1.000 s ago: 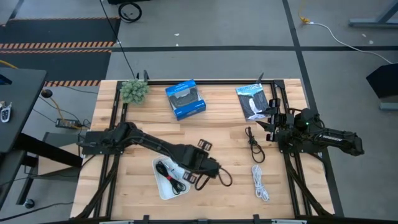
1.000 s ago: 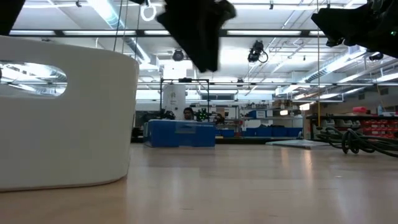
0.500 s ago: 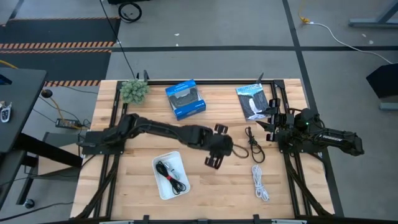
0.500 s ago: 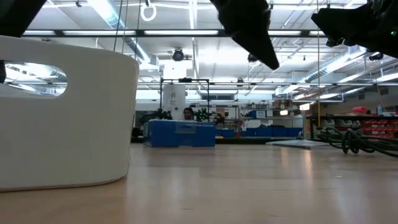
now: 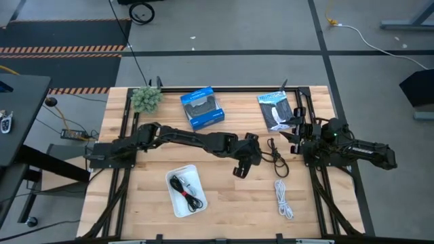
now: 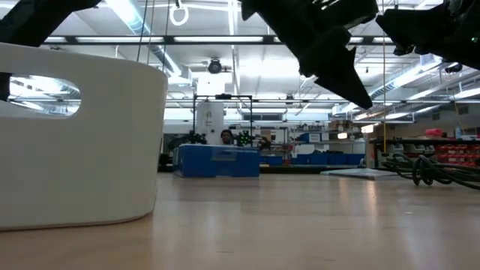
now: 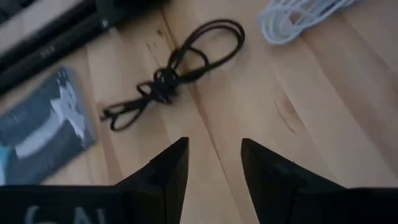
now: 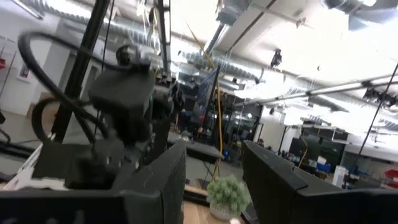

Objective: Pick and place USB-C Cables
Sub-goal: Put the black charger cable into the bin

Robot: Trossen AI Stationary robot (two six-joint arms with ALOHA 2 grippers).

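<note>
Beside black cable (image 5: 274,157), left claw (image 5: 245,163) now

The left arm stretches from the left edge of the high view across to the centre, its gripper (image 5: 245,157) hanging just right of middle, fingers (image 7: 166,171) parted with nothing between them. The right arm sits folded at the right edge, its gripper (image 5: 296,130) pointing left toward the table's centre, fingers apart.

Cables in the white tray (image 5: 178,204): one black-and-red (image 5: 188,194)
Cables on the worktop (image 5: 156,146): two, black (image 5: 274,157) and white (image 5: 283,199)
Blue box (image 5: 202,108): one
Packaged item (image 5: 275,110): one
Plant (image 5: 146,99): one
</note>
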